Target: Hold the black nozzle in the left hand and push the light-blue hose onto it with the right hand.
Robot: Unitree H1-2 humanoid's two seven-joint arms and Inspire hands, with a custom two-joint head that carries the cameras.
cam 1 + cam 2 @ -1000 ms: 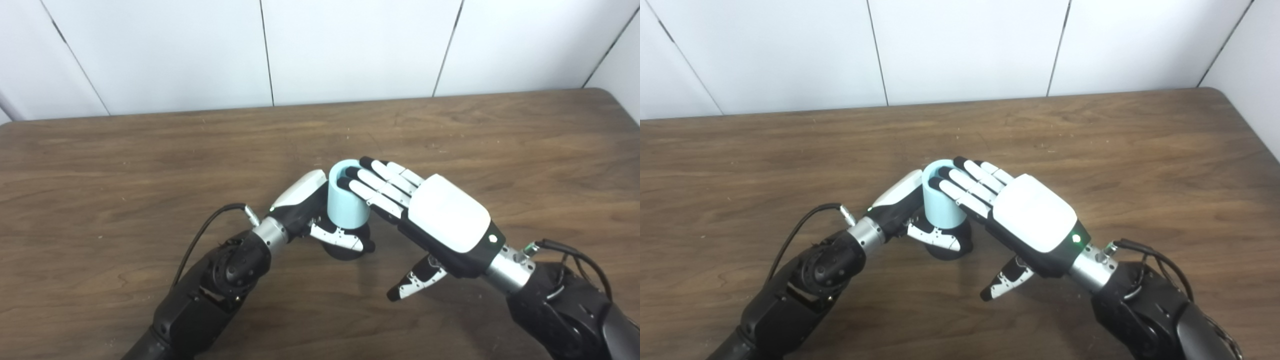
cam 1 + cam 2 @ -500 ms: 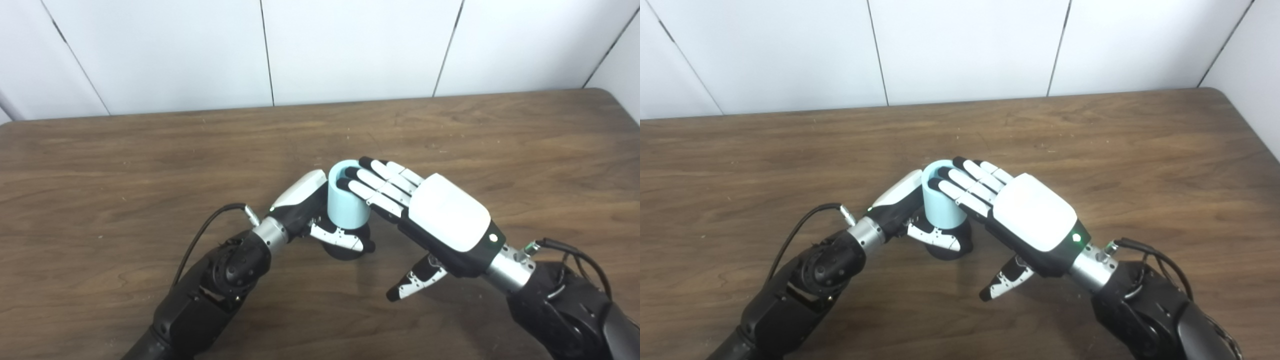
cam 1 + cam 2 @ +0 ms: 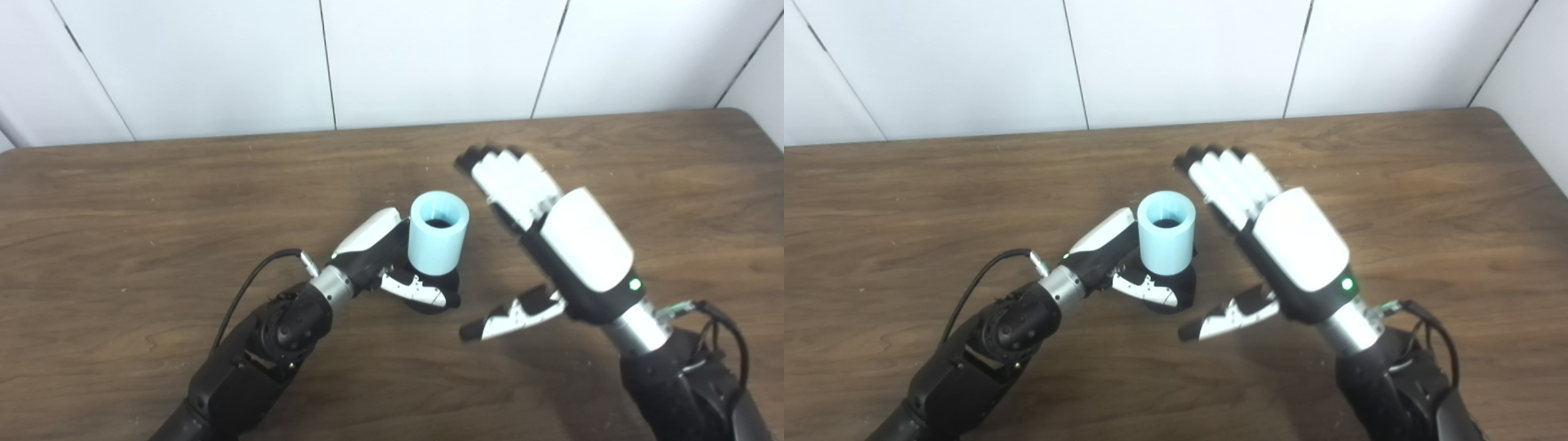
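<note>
Mostly hidden under the smooth light-blue hose (image 3: 438,240), the black nozzle (image 3: 436,293) sits gripped by the left robot hand (image 3: 383,260); beside the hose, the right robot hand (image 3: 554,229) is spread wide, empty.

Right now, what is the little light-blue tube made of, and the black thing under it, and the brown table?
The short light-blue hose looks like matte plastic or rubber: even colour, thick smooth wall, no shine. The black nozzle beneath it, held by the left hand, looks like dull hard plastic, though little shows. The brown table looks like wood or wood-print laminate: streaky grain lines.
</note>
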